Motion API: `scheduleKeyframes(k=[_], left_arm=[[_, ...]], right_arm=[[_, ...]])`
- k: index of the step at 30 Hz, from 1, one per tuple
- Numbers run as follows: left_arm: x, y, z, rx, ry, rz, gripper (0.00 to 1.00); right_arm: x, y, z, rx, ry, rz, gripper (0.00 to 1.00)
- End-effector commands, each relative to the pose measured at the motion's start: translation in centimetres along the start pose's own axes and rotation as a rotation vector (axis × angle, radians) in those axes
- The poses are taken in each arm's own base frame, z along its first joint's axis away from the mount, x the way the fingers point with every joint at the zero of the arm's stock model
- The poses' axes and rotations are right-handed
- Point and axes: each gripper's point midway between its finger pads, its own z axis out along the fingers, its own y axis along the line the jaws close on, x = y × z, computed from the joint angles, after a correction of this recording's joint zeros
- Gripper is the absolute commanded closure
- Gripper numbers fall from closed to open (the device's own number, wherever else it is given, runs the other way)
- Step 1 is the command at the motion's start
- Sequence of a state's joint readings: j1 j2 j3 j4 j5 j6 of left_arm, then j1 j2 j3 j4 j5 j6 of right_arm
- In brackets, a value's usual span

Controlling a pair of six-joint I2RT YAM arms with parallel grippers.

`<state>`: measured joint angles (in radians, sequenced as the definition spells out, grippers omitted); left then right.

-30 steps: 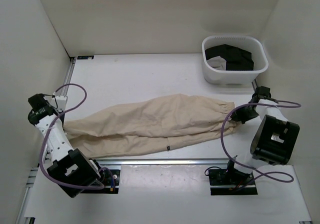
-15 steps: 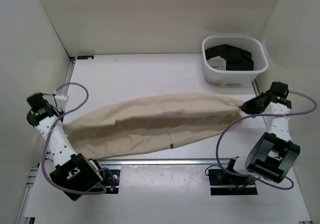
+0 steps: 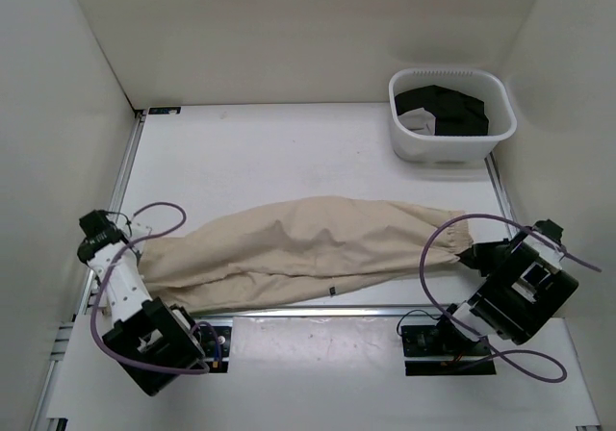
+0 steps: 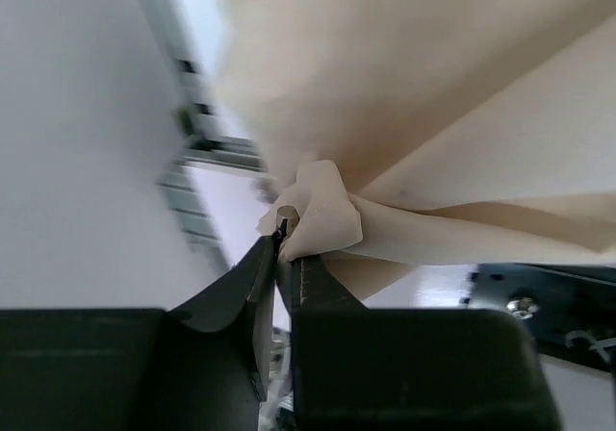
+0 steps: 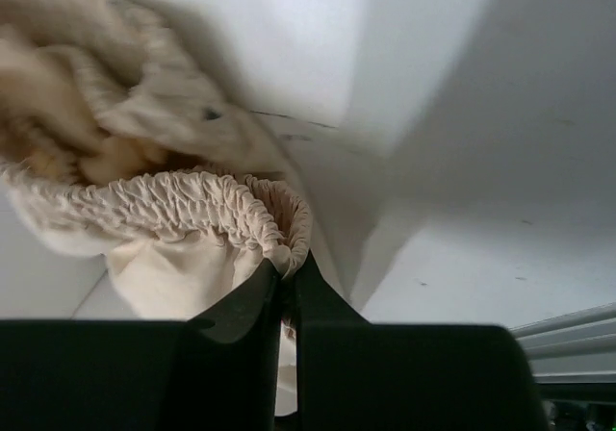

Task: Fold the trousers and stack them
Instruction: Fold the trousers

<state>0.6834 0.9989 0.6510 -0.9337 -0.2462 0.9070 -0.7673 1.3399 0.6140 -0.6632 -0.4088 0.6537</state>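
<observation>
Item: trousers [image 3: 308, 243], spanning left tool [image 4: 284, 231] to right tool [image 5: 289, 263], each clamped on an end; now lowered from taut lift onto surface [image 3: 289, 152], slacker; fold pending.

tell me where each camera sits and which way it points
top external: fixed above and behind the bases, looking down on the table, trousers and basket; left arm and right arm show.
left wrist: on the left arm, looking past the left gripper, shut on a cloth fold.
right wrist: on the right arm, looking past the right gripper, shut on a gathered elastic edge.
shared: each wrist view shows one trousers end.
</observation>
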Motion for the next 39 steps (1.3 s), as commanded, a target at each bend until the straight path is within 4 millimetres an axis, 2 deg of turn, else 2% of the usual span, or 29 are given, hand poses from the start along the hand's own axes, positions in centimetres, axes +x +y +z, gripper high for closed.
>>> scheduleKeyframes(k=[1, 3, 4, 6, 7, 9, 10, 14, 18, 19, 20, 21, 22, 23, 24, 25, 26, 27, 28, 29, 30, 33, 35, 37, 39], left_arm=[[-3.9, 6.7, -2.8, -0.154, -0.101, -0.033, 0.86], [-4.6, 8.1, -3.3, -0.155, -0.124, -0.047, 0.86], [-4.4, 9.1, -3.6, -0.169, -0.120, -0.055, 0.86], [-3.7, 9.4, -3.2, -0.160, -0.103, -0.038, 0.86], [-2.8, 8.2, -2.1, -0.126, -0.073, -0.022, 0.86], [-1.9, 7.0, -1.4, -0.105, -0.054, 0.004, 0.86], [-0.8, 5.5, -0.4, -0.069, -0.025, 0.024, 0.86], [1.1, 3.0, 1.3, -0.051, 0.015, 0.056, 0.86], [1.9, 2.2, 2.2, -0.052, 0.035, 0.069, 0.86], [2.1, 2.3, 2.3, -0.052, 0.040, 0.060, 0.85], [2.1, 2.3, 2.3, -0.051, 0.040, 0.070, 0.65], [2.5, 2.3, 2.4, -0.045, 0.058, 0.075, 0.51], [2.3, 2.6, 2.2, -0.053, 0.054, 0.073, 0.39], [2.6, 3.0, 2.2, -0.056, 0.066, 0.077, 0.31], [2.1, 4.5, 1.3, -0.091, 0.043, 0.053, 0.23], [2.0, 4.8, 0.7, -0.071, 0.037, 0.058, 0.21], [0.8, 5.3, -0.1, -0.061, -0.023, 0.044, 0.21], [-0.4, 7.4, -1.8, -0.080, -0.067, 0.015, 0.19], [-1.2, 7.8, -2.5, -0.059, -0.104, 0.002, 0.19], [-2.3, 6.8, -3.0, 0.017, -0.161, -0.018, 0.19], [-3.3, 7.8, -4.0, 0.016, -0.197, -0.035, 0.19], [-5.4, 7.6, -2.7, 0.094, -0.196, -0.087, 0.22], [-5.7, 6.8, -1.3, 0.173, -0.149, -0.106, 0.24], [-5.6, 5.9, -1.6, 0.248, -0.129, -0.111, 0.27], [-5.2, 5.0, -1.9, 0.294, -0.122, -0.044, 0.30]], right_arm=[[-1.8, 3.7, -2.1, -0.091, -0.020, -0.062, 1.00], [-2.9, 4.6, -3.0, -0.079, -0.044, -0.090, 1.00], [-2.8, 4.5, -3.3, -0.065, -0.041, -0.084, 1.00], [-2.8, 4.6, -3.5, -0.064, -0.040, -0.092, 1.00], [-2.7, 4.2, -3.3, -0.052, -0.038, -0.087, 1.00], [-2.4, 3.6, -3.1, -0.037, -0.038, -0.082, 1.00], [-2.1, 2.9, -2.8, -0.022, -0.036, -0.087, 1.00], [-2.6, 1.1, -2.3, 0.034, -0.061, -0.069, 1.00], [-3.5, -0.2, -2.6, 0.074, -0.095, -0.038, 1.00], [-3.4, -0.5, -2.6, 0.091, -0.093, -0.033, 0.95], [-3.8, -0.4, -2.8, 0.099, -0.102, -0.044, 0.87], [-3.5, -0.6, -2.8, 0.107, -0.090, -0.047, 0.62], [-3.8, -0.3, -3.2, 0.111, -0.100, -0.050, 0.47], [-3.8, -0.3, -3.2, 0.111, -0.100, -0.050, 0.37], [-4.0, 0.0, -3.7, 0.105, -0.110, -0.055, 0.30], [-4.3, 0.6, -4.5, 0.100, -0.135, -0.065, 0.29], [-4.4, 1.0, -5.0, 0.092, -0.147, -0.071, 0.29], [-4.3, 1.2, -5.7, 0.110, -0.168, -0.094, 0.28], [-4.5, 1.5, -6.2, 0.127, -0.194, -0.125, 0.28], [-4.3, 2.1, -6.6, 0.150, -0.213, -0.177, 0.28], [-5.0, 3.4, -8.0, 0.156, -0.278, -0.220, 0.28], [-5.4, 4.4, -10.5, 0.266, -0.412, -0.328, 0.28], [-5.6, 5.7, -12.5, 0.277, -0.476, -0.360, 0.28], [-5.7, 6.1, -13.3, 0.287, -0.499, -0.369, 0.28], [-5.5, 6.2, -13.8, 0.281, -0.506, -0.370, 0.28]])
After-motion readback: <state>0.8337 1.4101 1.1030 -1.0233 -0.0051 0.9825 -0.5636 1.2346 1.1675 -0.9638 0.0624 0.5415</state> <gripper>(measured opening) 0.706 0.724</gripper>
